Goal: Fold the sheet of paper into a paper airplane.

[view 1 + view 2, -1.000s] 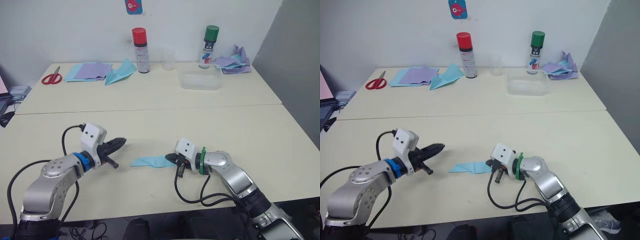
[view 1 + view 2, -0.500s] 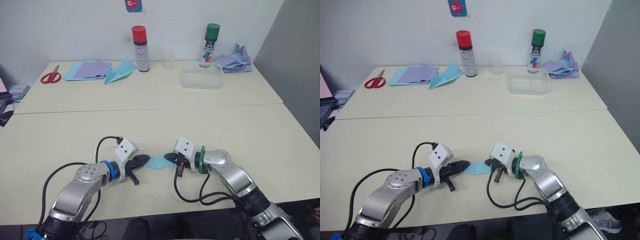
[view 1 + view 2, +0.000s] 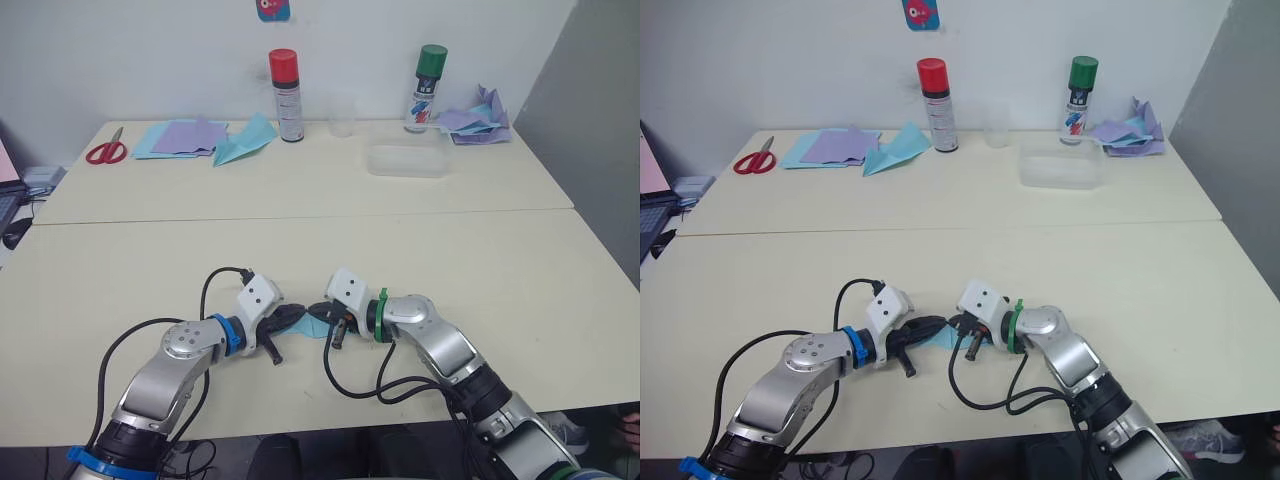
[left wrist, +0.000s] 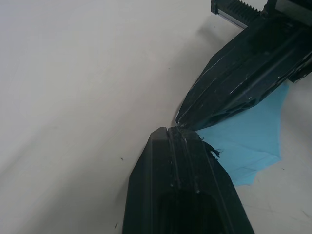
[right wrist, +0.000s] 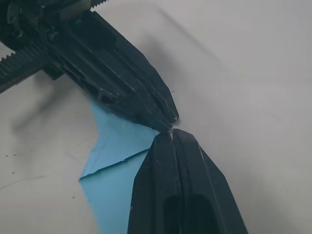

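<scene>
The paper airplane (image 3: 316, 324), already a small creased sky-blue wedge, lies flat on the near table (image 3: 520, 290) between the two grippers, close to the front edge. In the wrist views its folded flaps show beneath the black fingertips, with a crease line running across the blue. The left gripper (image 3: 296, 318) comes in from the robot's left with its fingers pressed together, and the right gripper (image 3: 322, 312) comes from the right, its fingers likewise closed; the two tips meet almost point to point over one edge of the paper. Whether either pair actually pinches a layer of paper or merely presses on it cannot be told. This looks like a late folding step: both tips bearing down on the same spot to set or sharpen a crease, or to catch a flap for the next fold. The next move would call for one tip to pin the wedge while the other drags along the crease or lifts a flap, gently, since the thin paper could slide or tear. On the far table sit scissors (image 3: 104, 153), lilac sheets (image 3: 186, 137), a teal dart (image 3: 242, 141), two spray cans (image 3: 284, 82) and a clear tray (image 3: 407, 161).
</scene>
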